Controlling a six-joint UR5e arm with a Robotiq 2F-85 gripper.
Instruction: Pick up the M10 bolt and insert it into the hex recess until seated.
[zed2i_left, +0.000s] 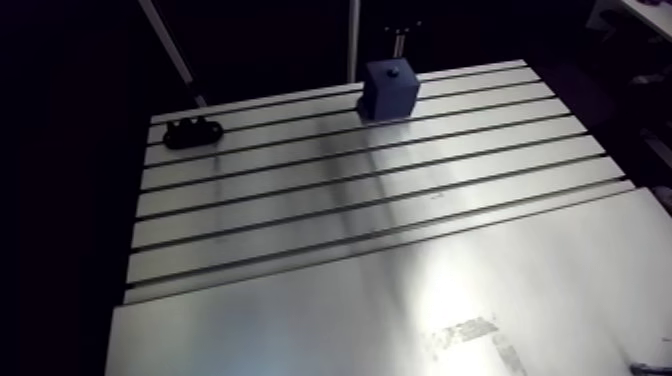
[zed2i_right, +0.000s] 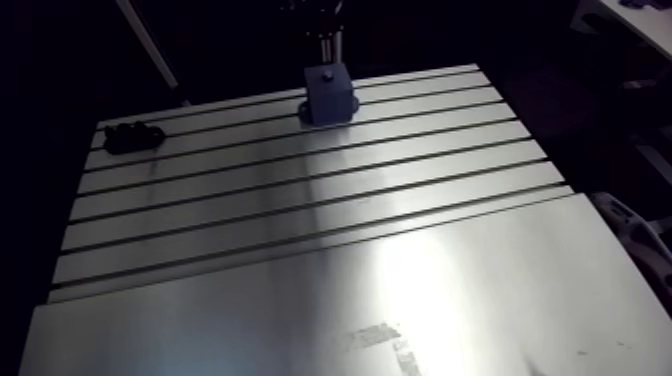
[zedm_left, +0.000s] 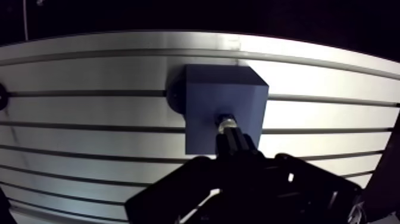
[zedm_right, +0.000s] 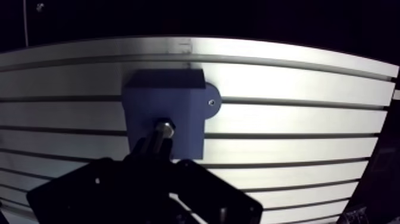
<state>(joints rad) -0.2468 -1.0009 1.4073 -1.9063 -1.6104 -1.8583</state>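
Observation:
A blue block (zedm_left: 223, 107) stands on the slotted aluminium table (zed2i_left: 350, 200) near its far edge, also seen in the arm view as the blue block (zed2i_left: 389, 88). My gripper (zedm_left: 233, 142) hangs right over it, its dark fingers (zedm_left: 241, 146) just above the M10 bolt (zedm_left: 226, 124). The bolt's shiny end sits at the dark recess in the block's top face. How deep it has entered is hidden by the bolt itself. In the arm view the fingers show above the block, with the bolt's head below them.
A small black fixture (zed2i_left: 192, 130) lies at the table's far left corner. A round flange (zedm_right: 211, 101) sticks out from the block's base. A smooth metal plate (zed2i_left: 400, 310) covers the near part of the table.

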